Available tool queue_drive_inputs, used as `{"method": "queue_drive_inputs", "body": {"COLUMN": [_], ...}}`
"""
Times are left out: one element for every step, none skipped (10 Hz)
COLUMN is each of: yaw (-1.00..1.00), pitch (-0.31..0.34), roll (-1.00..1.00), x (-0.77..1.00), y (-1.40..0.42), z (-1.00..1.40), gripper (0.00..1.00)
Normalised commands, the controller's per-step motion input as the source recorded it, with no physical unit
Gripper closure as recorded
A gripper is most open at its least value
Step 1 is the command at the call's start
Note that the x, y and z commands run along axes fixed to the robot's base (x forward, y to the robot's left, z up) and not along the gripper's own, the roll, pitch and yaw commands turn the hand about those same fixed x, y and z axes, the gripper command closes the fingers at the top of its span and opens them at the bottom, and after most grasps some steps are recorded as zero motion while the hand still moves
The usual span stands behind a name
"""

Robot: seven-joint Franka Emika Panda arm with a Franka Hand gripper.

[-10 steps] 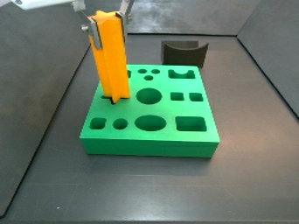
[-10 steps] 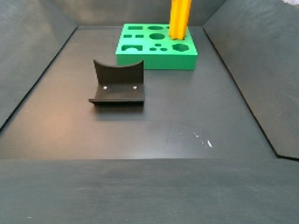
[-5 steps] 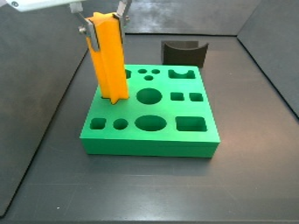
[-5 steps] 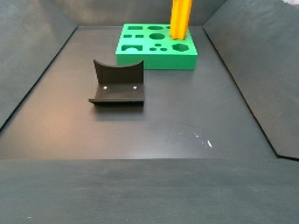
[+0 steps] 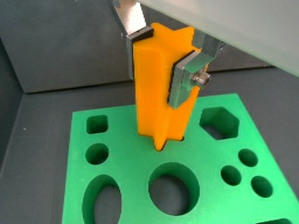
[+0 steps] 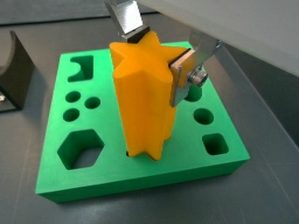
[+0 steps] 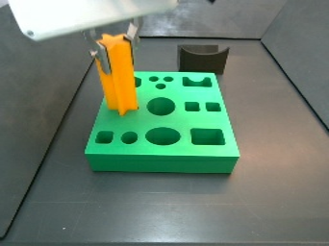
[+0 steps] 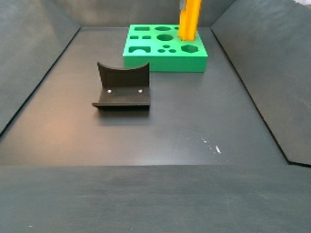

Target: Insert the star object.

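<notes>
My gripper is clamped on the star object near its top, silver fingers pressed on opposite sides, above the green block. The star object stands upright with its lower end in a hole on the block's left side in a side view, between the block's other cut-outs. The fixture sits well apart from the block on the dark floor.

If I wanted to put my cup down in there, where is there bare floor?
The widest bare patch is the floor between the fixture and the near edge. Strips beside the green block are free too. It is crowded over that block, where the gripper holds the star object upright.
</notes>
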Motion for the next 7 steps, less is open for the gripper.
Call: {"method": "queue_drive_inputs", "body": {"yaw": [0.0, 0.0, 0.0, 0.0, 0.0, 0.01, 0.0], "pitch": [0.056, 0.077, 0.044, 0.019, -0.037, 0.0, 0.0], "roll": [0.04, 0.07, 0.12, 0.19, 0.0, 0.09, -0.01], "x": [0.15, 0.17, 0.11, 0.06, 0.0, 0.01, 0.0], "y": [0.0, -0.03, -0.06, -0.1, -0.07, -0.18, 0.0], "z": [-0.51, -0.49, -0.5, -0.48, -0.27, -0.1, 0.0], "gripper": [1.0, 1.0, 1.0, 1.0, 1.0, 1.0, 1.0]}}
